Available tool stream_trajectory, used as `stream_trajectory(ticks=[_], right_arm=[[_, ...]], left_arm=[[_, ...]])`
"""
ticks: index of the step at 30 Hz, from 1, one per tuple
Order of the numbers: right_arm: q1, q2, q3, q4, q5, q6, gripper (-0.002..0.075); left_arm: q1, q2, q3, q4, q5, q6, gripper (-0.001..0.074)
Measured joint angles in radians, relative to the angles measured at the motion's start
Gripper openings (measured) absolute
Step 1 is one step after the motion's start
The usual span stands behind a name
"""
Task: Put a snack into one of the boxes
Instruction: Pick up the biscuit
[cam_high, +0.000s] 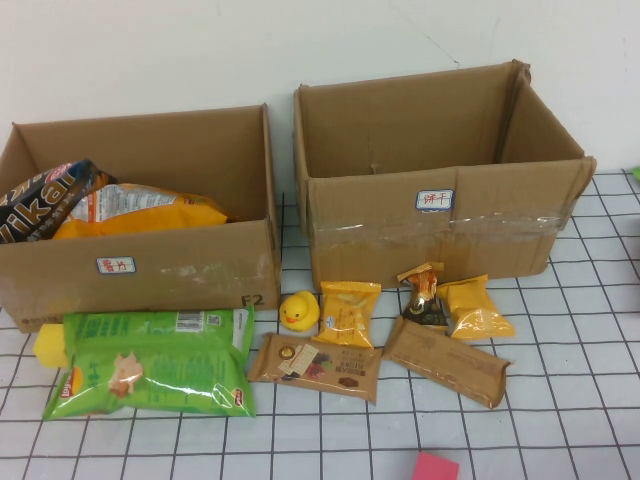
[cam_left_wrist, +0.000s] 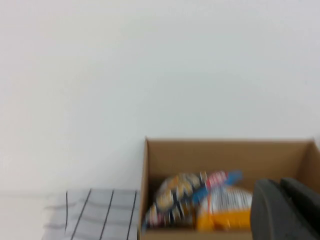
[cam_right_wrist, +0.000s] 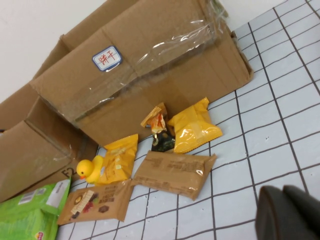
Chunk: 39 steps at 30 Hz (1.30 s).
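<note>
Snacks lie on the desk (cam_high: 560, 420) before two boxes: a green bag (cam_high: 150, 365) by the left box (cam_high: 150, 265), yellow packets (cam_high: 348, 312) and brown packs (cam_high: 445, 362) before the right box (cam_high: 440, 235). Left pincer (cam_left_wrist: 285, 210) faces the left box, right pincer (cam_right_wrist: 290, 212) hovers over the desk; both are closed and empty.

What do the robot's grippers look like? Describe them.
Only slivers show. The left gripper is a dark grey, matte, rounded shape at the edge of its wrist view. The right gripper looks the same: dark grey, smooth, rounded. No cables or markings are visible.
</note>
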Motion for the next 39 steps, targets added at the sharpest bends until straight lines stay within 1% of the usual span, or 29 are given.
stream_trajectory(ticks=[4,9,14,18,21,24,27,31,34,37,38,39], right_arm=[[0.000,0.000,0.000,0.008,0.000,-0.011,-0.0001],[0.000,0.000,0.000,0.082,0.000,-0.090,-0.0001],[0.000,0.000,-0.030,0.113,0.057,-0.175,-0.0001],[0.000,0.034,-0.139,0.115,0.135,-0.312,-0.0001],[0.000,0.134,-0.238,0.103,0.210,-0.415,-0.0001],[0.000,0.281,-0.360,0.077,0.319,-0.531,-0.0001],[0.000,0.436,-0.506,0.051,0.442,-0.650,-0.0001],[0.000,0.650,-0.683,0.034,0.562,-0.771,-0.0001],[0.002,0.835,-0.808,0.028,0.686,-0.856,-0.0001],[0.033,0.999,-0.934,-0.010,0.766,-0.876,-0.0001],[0.077,1.091,-1.008,-0.070,0.778,-0.853,-0.0001],[0.103,1.136,-1.048,-0.109,0.780,-0.827,-0.0001]], left_arm=[[0.000,-0.197,0.128,-0.044,0.076,0.042,-0.0001],[-0.009,-0.370,0.229,-0.157,0.206,0.106,-0.0001],[-0.053,-0.431,0.305,-0.245,0.287,0.175,-0.0001],[-0.089,-0.433,0.347,-0.316,0.314,0.258,-0.0001],[-0.097,-0.433,0.352,-0.332,0.323,0.289,-0.0001],[-0.099,-0.435,0.354,-0.333,0.335,0.307,-0.0001],[-0.099,-0.451,0.399,-0.333,0.318,0.312,-0.0001],[-0.099,-0.479,0.472,-0.349,0.310,0.284,-0.0001],[-0.099,-0.489,0.488,-0.361,0.287,0.273,-0.0001],[-0.099,-0.492,0.489,-0.369,0.240,0.252,-0.0001],[-0.099,-0.492,0.489,-0.371,0.219,0.239,-0.0001],[-0.099,-0.492,0.489,-0.371,0.212,0.238,-0.0001]])
